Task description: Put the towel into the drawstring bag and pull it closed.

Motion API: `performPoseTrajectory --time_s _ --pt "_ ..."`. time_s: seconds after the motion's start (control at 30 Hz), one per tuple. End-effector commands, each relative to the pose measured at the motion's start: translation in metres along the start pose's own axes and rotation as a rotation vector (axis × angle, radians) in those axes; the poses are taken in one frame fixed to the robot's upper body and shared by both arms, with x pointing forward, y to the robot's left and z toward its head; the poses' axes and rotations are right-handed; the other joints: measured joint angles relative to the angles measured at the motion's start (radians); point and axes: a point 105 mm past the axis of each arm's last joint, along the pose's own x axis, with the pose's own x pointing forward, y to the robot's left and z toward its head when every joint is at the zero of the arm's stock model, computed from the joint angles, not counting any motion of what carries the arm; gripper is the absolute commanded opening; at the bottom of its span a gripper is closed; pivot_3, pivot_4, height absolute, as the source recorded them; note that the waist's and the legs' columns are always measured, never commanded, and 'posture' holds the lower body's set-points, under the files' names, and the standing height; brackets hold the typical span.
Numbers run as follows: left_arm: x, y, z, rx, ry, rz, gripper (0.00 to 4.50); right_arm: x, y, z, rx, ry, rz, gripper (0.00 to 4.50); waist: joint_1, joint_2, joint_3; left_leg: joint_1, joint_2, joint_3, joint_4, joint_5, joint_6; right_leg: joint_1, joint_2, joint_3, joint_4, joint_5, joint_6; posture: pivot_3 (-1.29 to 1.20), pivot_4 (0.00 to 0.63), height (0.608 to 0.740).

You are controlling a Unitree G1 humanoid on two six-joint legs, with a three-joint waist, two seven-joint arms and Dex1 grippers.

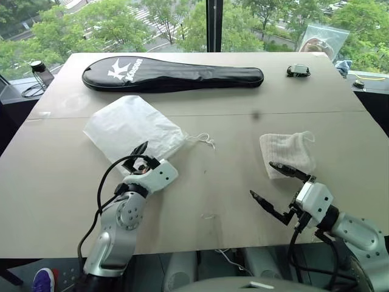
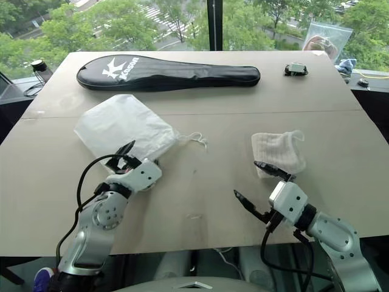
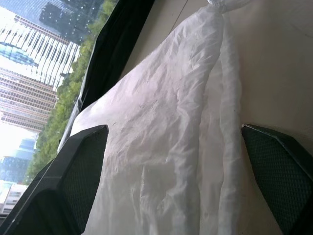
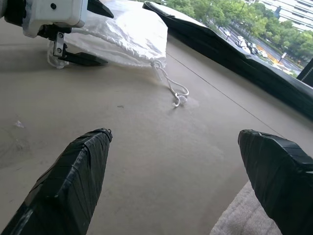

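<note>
Left gripper (image 1: pixel 141 159) is at the near edge of the drawstring bag (image 1: pixel 130 126), fingers spread wide with the thin white fabric lying between them, nothing pinched. The bag lies flat on the table (image 1: pixel 200 201), its cords (image 1: pixel 203 141) trailing toward the centre (mouth end spread out). Over on the right, the right gripper (image 1: pixel 276 190) hovers just short of the towel (image 1: pixel 287 153), jaws wide apart too. The black racket cover (image 1: pixel 173 75) lies across the far side.

bag mouth (image 1: pixel 159 159) partly hid by left pincer (image 1: pixel 141 155) | clear zip bag (image 1: pixel 322 38) contents unclear
</note>
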Motion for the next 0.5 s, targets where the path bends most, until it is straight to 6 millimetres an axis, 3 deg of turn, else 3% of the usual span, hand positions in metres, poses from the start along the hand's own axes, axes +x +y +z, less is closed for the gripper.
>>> performPoseTrajectory --time_s 0.03,0.13,0.2,0.23,0.27,0.3,0.4,0.5 --pt "0.011 0.01 0.007 -0.008 -0.015 0.025 3.73 0.002 -0.006 0.005 -0.026 0.006 -0.066 4.5 0.0 0.0 0.0 0.0 0.0 0.0 0.0 0.0 0.0 0.0 0.0 0.0 0.0 0.0 0.0 0.0 0.15 0.74" --pt "0.017 0.018 0.01 -0.024 -0.023 0.039 2.49 0.004 -0.013 0.003 -0.038 0.047 -0.121 4.5 0.0 0.0 0.0 0.0 0.0 -0.001 0.0 0.0 0.0 0.0 0.0 -0.001 0.001 0.0 0.0 0.0 0.15 0.74" --pt "0.019 0.022 0.009 -0.031 -0.019 0.042 1.42 0.005 -0.017 0.004 -0.026 0.058 -0.135 4.5 -0.001 0.0 0.0 0.0 0.0 0.0 0.0 0.0 0.0 0.0 0.0 0.0 0.0 0.001 0.001 0.0 0.15 0.74" --pt "0.021 0.026 0.007 -0.041 -0.017 0.048 1.29 0.006 -0.018 0.005 0.01 0.049 -0.119 4.5 -0.003 0.0 0.0 0.0 0.0 0.0 0.0 0.0 0.0 0.0 0.0 0.0 0.001 0.001 0.002 0.0 0.15 0.74" --pt "0.022 0.029 0.005 -0.047 -0.015 0.052 0.6 0.006 -0.018 0.007 0.041 0.041 -0.1 4.5 -0.003 0.0 0.0 0.0 0.0 0.0 0.0 0.0 0.0 0.0 0.0 0.0 0.001 0.001 0.002 0.0 0.15 0.74" --pt "0.022 0.031 0.003 -0.05 -0.014 0.055 0.21 0.007 -0.018 0.008 0.061 0.037 -0.086 4.5 -0.002 0.0 0.0 0.0 0.0 -0.001 0.0 0.0 0.0 0.0 0.0 0.0 0.001 0.002 0.002 0.0 0.15 0.74" --pt "0.026 0.038 0.0 -0.208 -0.014 0.022 0.07 0.005 -0.025 0.006 0.067 0.046 -0.098 4.5 0.0 0.0 0.0 0.0 0.0 -0.002 0.0 0.0 0.0 0.0 0.0 -0.001 0.001 0.002 0.003 0.0 0.15 0.74" --pt "0.026 0.027 0.016 -0.721 -0.053 -0.232 0.07 0.005 -0.034 0.008 0.073 0.043 -0.126 4.5 0.003 0.0 0.0 -0.001 0.0 -0.002 0.001 0.0 0.0 0.0 0.0 -0.002 0.001 0.002 0.003 0.0 0.15 0.74"
